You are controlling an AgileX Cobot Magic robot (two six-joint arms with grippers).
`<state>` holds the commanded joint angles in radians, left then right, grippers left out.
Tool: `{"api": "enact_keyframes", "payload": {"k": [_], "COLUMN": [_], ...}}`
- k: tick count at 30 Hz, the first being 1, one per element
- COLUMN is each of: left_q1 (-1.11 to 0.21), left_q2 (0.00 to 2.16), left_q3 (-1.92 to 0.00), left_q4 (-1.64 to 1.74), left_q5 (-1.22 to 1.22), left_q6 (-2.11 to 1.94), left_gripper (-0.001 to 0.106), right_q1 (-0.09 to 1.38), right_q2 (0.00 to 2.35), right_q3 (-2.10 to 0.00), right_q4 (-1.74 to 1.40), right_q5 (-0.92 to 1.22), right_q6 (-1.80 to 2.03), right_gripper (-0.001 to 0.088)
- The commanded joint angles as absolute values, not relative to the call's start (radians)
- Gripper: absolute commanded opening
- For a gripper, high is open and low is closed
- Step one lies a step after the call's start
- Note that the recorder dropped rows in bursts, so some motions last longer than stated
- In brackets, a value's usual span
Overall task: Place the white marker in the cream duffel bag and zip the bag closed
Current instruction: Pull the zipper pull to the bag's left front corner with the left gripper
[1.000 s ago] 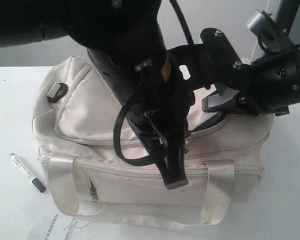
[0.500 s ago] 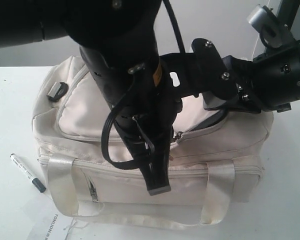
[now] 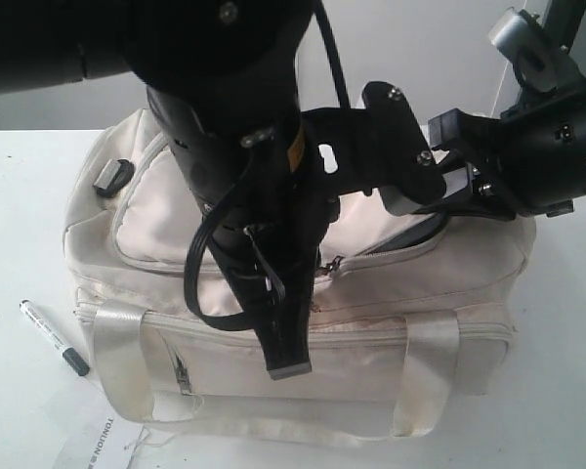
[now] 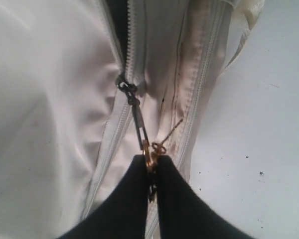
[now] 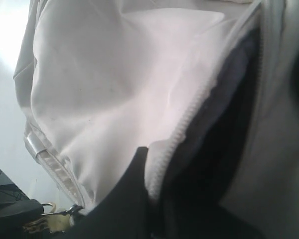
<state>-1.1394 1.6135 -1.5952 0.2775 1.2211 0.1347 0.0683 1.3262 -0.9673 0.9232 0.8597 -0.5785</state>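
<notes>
The large soft fabric cream duffel bag (image 3: 225, 225) is sitting on the white table (image 3: 20, 195), front pocket and both webbing handles facing the exterior camera, and the thin white marker (image 3: 52, 336) with its black cap end is lying out on the table just beside the bag's lower left corner, not inside it. Small dark print is running along the marker's barrel, too small to read. Under the bag's front edge a printed white paper sheet (image 3: 103, 445) is poking out, with sideways letters that look like "TONLION". Over on the left wrist view, the left gripper (image 4: 150, 167) is pinching the dark metal zipper pull (image 4: 138, 124), black fingers (image 4: 127, 199) pressed together around its brassy ring end, the pull drawn taut from the slider on the curved top zipper. The zipper is standing partly open, and a dark gap (image 3: 420, 230) is showing at the bag's right end. There the right gripper (image 5: 152, 196) is sitting at the toothed edge of the top flap, fingers closed tight and apparently nipping the cream fabric.
</notes>
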Motion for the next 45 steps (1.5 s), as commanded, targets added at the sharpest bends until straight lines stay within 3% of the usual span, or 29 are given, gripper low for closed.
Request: {"api": "enact_keyframes", "payload": {"k": [28,45], "left_q1": [-1.136,-0.998], "left_q2": [1.595,1.472], "left_q3": [-1.521,-1.428], "left_q4": [0.411,0.347], "left_q5": [1.221,1.221], "left_q6": [0.161,0.185], "left_gripper": [0.000,0.000], "right_q1": [0.068,0.068], "right_q2": [1.326,1.326], "right_q3": [-0.967,-0.967], "right_q4": [0.897,0.892], "right_q5": [0.846,0.827], "right_q6": [-0.607,-0.625], "right_gripper": [0.0000,0.0000]}}
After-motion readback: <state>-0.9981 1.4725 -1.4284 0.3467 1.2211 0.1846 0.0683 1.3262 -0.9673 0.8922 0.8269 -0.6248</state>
